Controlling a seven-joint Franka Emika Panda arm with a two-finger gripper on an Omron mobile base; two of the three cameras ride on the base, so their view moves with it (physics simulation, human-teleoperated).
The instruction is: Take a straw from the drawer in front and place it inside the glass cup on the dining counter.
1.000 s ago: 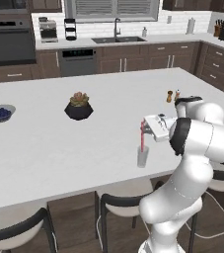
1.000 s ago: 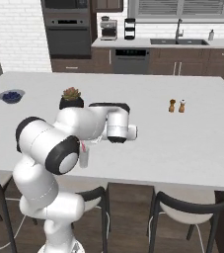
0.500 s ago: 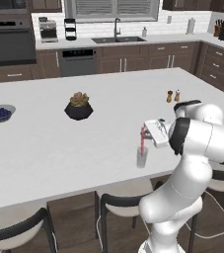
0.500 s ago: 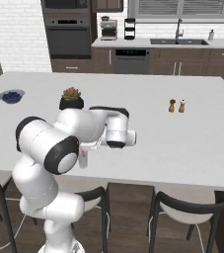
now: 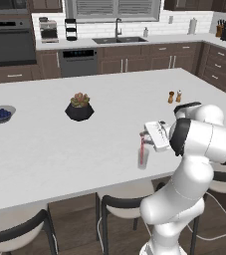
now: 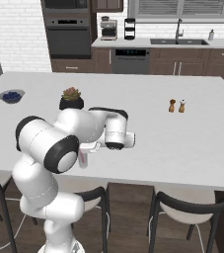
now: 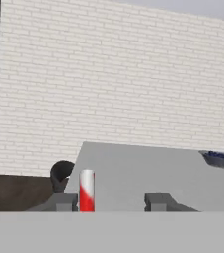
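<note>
A dark faceted pot with a succulent [image 5: 79, 107], a blue bowl of berries [image 5: 0, 113] and two small shakers [image 5: 174, 96] are sitting well apart from the small translucent glass cup [image 5: 143, 158] near the wide white dining counter's [image 5: 45, 149] front edge. The thin pink-red straw [image 5: 142, 149] is standing inside it, just beside one fingertip, and the two-finger gripper [image 7: 112, 201] is hovering with its jaws spread, gripping nothing.

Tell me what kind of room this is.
A home kitchen, rendered: a wall oven, a sink under a window on the back counter, and a wide white dining counter with black-backed chairs.
</note>
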